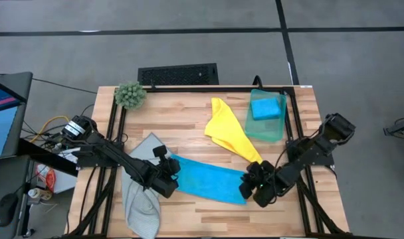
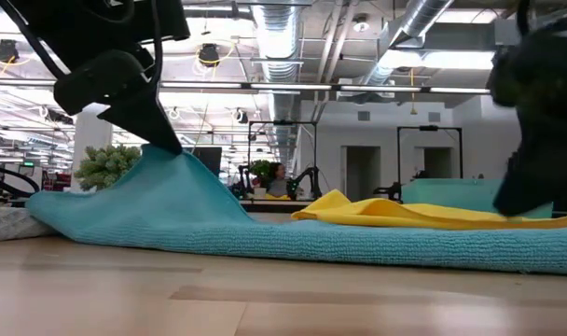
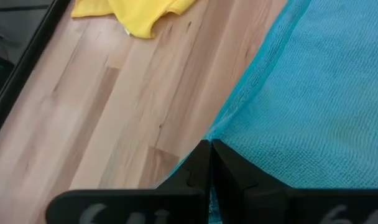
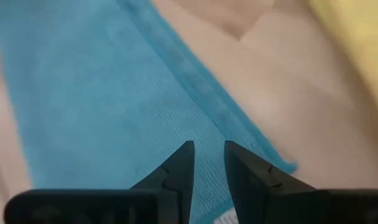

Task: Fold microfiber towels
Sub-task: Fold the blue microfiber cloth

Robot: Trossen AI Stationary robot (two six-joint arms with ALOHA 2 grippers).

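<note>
A bright blue towel (image 1: 208, 178) lies spread along the table's near middle. My left gripper (image 1: 169, 176) is shut on its left end, which rises into a peak in the low view (image 2: 172, 163). My right gripper (image 1: 253, 187) stands at the towel's right end. Its fingers are a narrow gap apart just over the cloth near the corner (image 4: 282, 167); whether they touch it, I cannot tell. A yellow towel (image 1: 230, 136) lies behind, one end reaching toward my right gripper. A second blue towel (image 1: 267, 107), folded, rests in the teal green bin (image 1: 263, 129). A pale grey towel (image 1: 141, 196) lies at the near left. My left gripper pinches the blue towel's edge (image 3: 221, 132) at its left end between its two shut fingers. The fingers come slanting down from the table's left. The held end is lifted into a peak (image 2: 164, 151), and the rest of the towel (image 2: 377, 245) lies on the table.
A fuzzy green plant (image 1: 130, 95) stands at the far left corner. A black grate (image 1: 177, 73) lies beyond the far edge. A black frame (image 1: 189, 89) runs round the table top. Bare wood (image 1: 189, 133) shows between the plant and the yellow towel.
</note>
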